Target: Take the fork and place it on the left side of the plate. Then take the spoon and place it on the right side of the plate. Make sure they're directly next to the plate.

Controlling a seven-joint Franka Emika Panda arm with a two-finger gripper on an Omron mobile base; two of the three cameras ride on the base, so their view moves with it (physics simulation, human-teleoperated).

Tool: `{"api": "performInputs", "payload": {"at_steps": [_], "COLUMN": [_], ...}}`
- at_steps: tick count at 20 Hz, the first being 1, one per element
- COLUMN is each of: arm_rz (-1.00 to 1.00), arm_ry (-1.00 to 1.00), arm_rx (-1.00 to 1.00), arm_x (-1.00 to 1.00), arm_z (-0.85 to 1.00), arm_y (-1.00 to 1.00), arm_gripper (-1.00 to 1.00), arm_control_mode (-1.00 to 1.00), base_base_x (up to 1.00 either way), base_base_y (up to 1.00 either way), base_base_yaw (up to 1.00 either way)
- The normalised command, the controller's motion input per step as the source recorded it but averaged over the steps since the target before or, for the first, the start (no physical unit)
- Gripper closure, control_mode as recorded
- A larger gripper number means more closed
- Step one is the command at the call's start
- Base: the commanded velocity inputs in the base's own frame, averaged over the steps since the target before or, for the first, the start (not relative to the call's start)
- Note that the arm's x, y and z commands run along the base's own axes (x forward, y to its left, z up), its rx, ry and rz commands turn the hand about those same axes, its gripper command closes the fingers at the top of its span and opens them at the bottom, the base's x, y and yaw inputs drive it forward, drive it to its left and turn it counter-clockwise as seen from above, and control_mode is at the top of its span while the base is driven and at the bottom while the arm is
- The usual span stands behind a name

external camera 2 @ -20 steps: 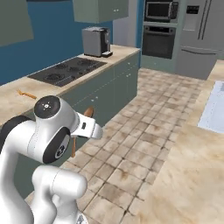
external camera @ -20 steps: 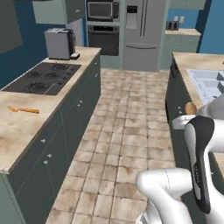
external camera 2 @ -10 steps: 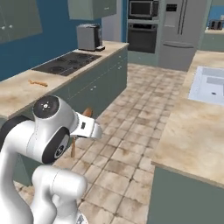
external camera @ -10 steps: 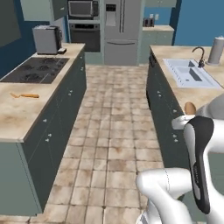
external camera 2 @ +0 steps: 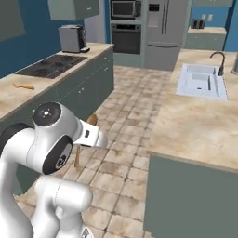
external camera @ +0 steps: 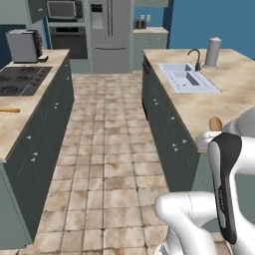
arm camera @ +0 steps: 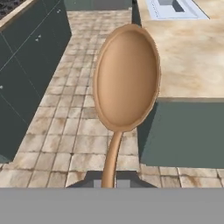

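1. The claw [arm camera: 111, 181] is closed tight on the thin handle of the spoon [arm camera: 126, 83]. The round brown bowl stands up straight ahead of the fingers, its hollow facing the hand camera.
2. In the left base view the spoon's bowl [external camera: 215, 123] peeks out beside the arm's white wrist. In the right base view the spoon [external camera 2: 91, 122] shows just past the wrist, over the aisle floor.
3. Beyond the spoon, the hand view looks down on a tan stone counter [arm camera: 192, 57] over dark green cabinet fronts, with a tiled floor [arm camera: 65, 131] to the side.
4. That counter carries a pale sink [external camera: 187, 77] with a dark curved faucet [external camera: 195, 57]; a grey cylinder [external camera: 213, 52] stands just behind it.
5. Across the aisle, well apart from the claw, a second counter [external camera: 15, 124] holds the orange fork [external camera: 9, 110], lying flat near the black cooktop [external camera: 20, 79]. The right base view shows the fork [external camera 2: 23, 86] on the same counter.
6. A grey coffee maker [external camera: 24, 45] sits at that counter's far end.
7. At the end of the aisle stand a steel fridge [external camera: 109, 30], a built-in oven [external camera: 67, 37] and a microwave [external camera: 63, 9] above it, against blue walls.
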Motion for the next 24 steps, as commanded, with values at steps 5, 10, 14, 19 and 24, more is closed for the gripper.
{"api": "performInputs", "payload": {"at_steps": [5,10,14,19,24], "arm_rz": [0.00,0.00,0.00,0.00,0.00], "arm_ry": [0.00,0.00,0.00,0.00,0.00], "arm_rx": [0.00,0.00,0.00,0.00,0.00], "arm_x": [0.00,0.00,0.00,0.00,0.00], "arm_z": [0.00,0.00,0.00,0.00,0.00], "arm_y": [0.00,0.00,0.00,0.00,0.00], "arm_gripper": [1.00,1.00,1.00,1.00,1.00], "arm_control_mode": [1.00,1.00,1.00,1.00,1.00], "base_base_x": [0.00,0.00,0.00,0.00,0.00], "base_base_y": [-0.94,-1.00,-1.00,-1.00,-1.00], "base_base_yaw": [-0.09,0.00,0.00,0.00,0.00]}}
